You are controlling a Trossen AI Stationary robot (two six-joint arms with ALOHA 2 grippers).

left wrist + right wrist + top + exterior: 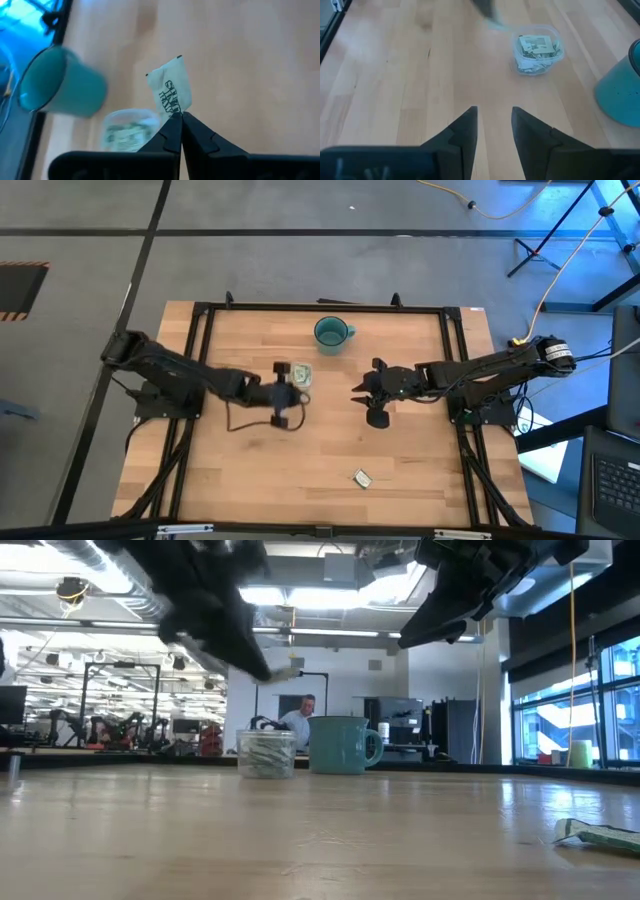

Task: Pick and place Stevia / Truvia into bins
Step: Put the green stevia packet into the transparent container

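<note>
My left gripper (290, 390) hovers above the table right beside the clear tub (301, 374) and is shut on one pale sweetener packet (171, 91) with dark print. The tub (537, 49) stands on its base on the table and holds several more packets. It also shows in the low view (266, 753), in front of the teal mug (343, 745). Another packet (362, 478) lies flat on the table near the near edge (600, 835). My right gripper (494, 125) is open, raised above bare wood to the right of the tub, and holds nothing. My left gripper pinches the packet between its two fingertips (172, 127) at one short edge (175, 113). The rest of the packet sticks out past the fingertips, lifted clear of the table and of the tub.
The teal mug (333, 332) stands upright toward the far edge, just beyond the tub and between the two grippers. A black frame (300, 307) borders the wooden table. Bare wood lies between the tub and the near edge.
</note>
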